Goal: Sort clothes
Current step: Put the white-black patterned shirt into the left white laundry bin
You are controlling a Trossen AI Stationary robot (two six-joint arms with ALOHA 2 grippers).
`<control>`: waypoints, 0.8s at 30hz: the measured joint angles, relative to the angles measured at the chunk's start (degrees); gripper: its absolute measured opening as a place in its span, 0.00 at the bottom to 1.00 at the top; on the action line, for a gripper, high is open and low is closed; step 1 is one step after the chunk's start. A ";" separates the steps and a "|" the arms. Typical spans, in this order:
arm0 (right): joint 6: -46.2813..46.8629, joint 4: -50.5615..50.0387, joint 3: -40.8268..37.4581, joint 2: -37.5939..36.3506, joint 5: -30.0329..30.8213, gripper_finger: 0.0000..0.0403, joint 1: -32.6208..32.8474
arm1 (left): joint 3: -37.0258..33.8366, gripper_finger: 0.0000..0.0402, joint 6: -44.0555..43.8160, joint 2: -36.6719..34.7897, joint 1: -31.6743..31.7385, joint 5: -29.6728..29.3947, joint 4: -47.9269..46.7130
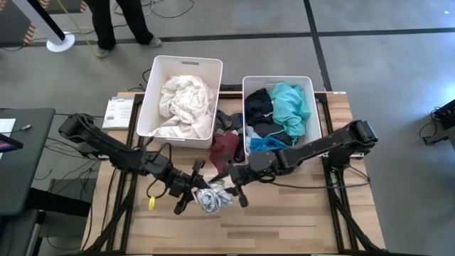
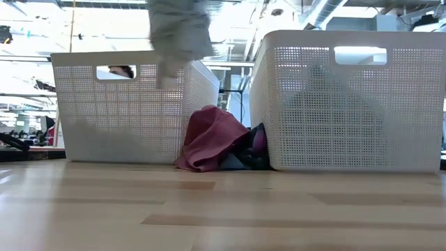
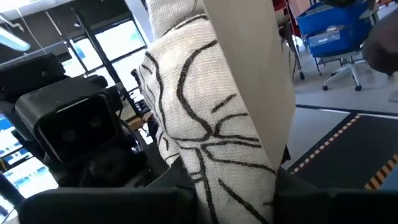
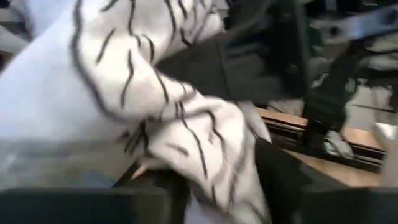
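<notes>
So I've got both arms out over the middle of the table, and between them there's this white garment with black squiggly lines [image 1: 212, 198], bunched up and hanging off the wood. My left claw [image 1: 190, 193] is on it from the left side. In the left wrist view the patterned cloth [image 3: 205, 143] runs right down between my two dark fingers [image 3: 118, 202], so that claw is pinching it. My right claw [image 1: 233, 186] is at the other side of the same bundle. The right wrist view is full of that fabric [image 4: 186, 143] draped over my fingers [image 4: 87, 205], but I honestly can't tell if that claw is gripping it or spread apart.

The rest of the clothes: the left bin [image 1: 149, 107] holds a crumpled pile of white and cream stuff [image 1: 186, 103]. The right bin [image 1: 313, 99] has the dark things [image 1: 259, 114] plus a teal piece [image 1: 291, 107] on top. A maroon garment [image 1: 226, 146] is slumped on the table in the gap between the two bins, touching both, with something dark [image 2: 244, 157] tucked beside it in the low view. In that low view the lifted garment [image 2: 180, 35] hangs up in front of the left bin.

A person's legs [image 1: 106, 25] show on the floor beyond the table.
</notes>
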 joint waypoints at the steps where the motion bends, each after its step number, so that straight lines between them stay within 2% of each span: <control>1: -0.18 -0.91 0.00 -0.70 0.72 0.51 0.21 | 0.00 0.15 0.19 -1.05 -0.03 -0.23 -0.94; 4: 0.03 -4.77 0.00 -3.14 3.53 0.67 0.79 | -0.03 0.15 1.36 -4.80 -0.21 -2.41 -5.14; 8: 1.21 -10.55 0.00 -6.19 7.76 0.78 2.06 | -0.03 0.15 4.23 -10.55 -0.70 -7.62 -9.86; 15: 1.25 -16.98 0.00 -8.69 12.40 0.78 4.99 | -0.03 0.15 11.61 -21.63 -0.33 -17.99 -14.62; 24: 3.75 -23.80 -0.02 -9.00 15.06 0.77 6.69 | 0.02 0.15 22.18 -31.08 4.90 -25.98 -14.55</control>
